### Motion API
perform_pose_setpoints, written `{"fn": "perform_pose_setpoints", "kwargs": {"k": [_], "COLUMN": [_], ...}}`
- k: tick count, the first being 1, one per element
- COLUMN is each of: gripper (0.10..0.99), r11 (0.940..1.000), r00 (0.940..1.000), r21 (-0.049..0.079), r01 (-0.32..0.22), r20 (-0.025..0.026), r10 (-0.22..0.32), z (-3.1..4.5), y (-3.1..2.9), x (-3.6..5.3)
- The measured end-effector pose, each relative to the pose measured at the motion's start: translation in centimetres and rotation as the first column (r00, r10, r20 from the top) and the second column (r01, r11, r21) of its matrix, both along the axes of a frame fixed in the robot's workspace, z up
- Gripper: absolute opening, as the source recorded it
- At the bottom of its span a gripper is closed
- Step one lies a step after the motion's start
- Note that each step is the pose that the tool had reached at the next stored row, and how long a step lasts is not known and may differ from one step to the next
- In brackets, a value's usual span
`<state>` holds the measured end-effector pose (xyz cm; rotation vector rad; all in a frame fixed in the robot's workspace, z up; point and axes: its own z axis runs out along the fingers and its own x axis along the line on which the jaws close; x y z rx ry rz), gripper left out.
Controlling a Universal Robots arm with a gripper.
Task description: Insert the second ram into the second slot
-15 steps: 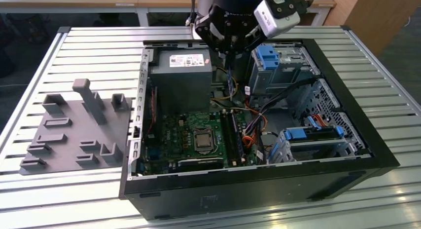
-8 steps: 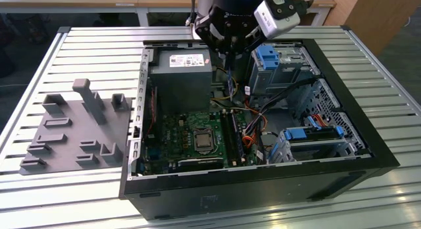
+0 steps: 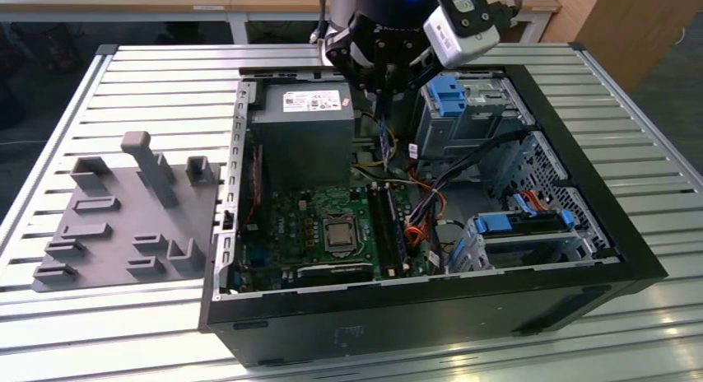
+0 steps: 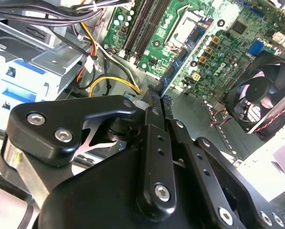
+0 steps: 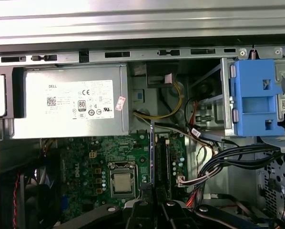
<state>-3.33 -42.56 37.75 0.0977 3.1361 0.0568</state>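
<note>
Second ram (image 5: 152,152): you have this thin dark stick held by one end. It shows edge-on in the first wrist view and with its flat face at a slant in the second, pointing down into the case, and it is not seated in any slot.
Jaws: your gripper (image 4: 160,98) has its jaws clamped on the ram, one finger against each flat face.
Gripper position: in the exterior view it hangs at 12 o'clock over the open case.
Memory slots (image 3: 387,227): you'll find these long dark slots at 6 o'clock from the gripper in the exterior view, clear of the ram. In the first wrist view the ram's edge runs parallel to them and close beside. You cannot tell whether a stick already sits in one.
Motherboard (image 3: 291,225): green, on the case floor, with the processor socket (image 3: 338,232) at 9 o'clock of the slots.
Power supply (image 3: 302,127): grey box with a pale label, at 8 o'clock of your gripper.
Drive bracket (image 3: 445,94): bright blue, at 3 o'clock of the gripper.
Fan (image 4: 264,95): black, beside the motherboard's edge in the second wrist view.
Case (image 3: 615,234): black, open side up on the slatted metal bench (image 3: 143,77).
Fixture tray (image 3: 121,209): grey, on the bench at 9 o'clock of the case.
</note>
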Motion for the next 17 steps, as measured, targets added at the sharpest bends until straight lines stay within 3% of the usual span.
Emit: {"fn": "perform_pose_setpoints", "kwargs": {"k": [11,17], "gripper": [0.137,0.137], "r11": [1.0000,1.0000], "r00": [1.0000,1.0000], "r21": [0.002,0.002], "r01": [-0.006,-0.006], "r20": [-0.0008,-0.0038], "r10": [0.006,0.006], "z": [-0.73,-1.01], "y": [-0.37,-0.39], "x": [0.00,0.00]}}
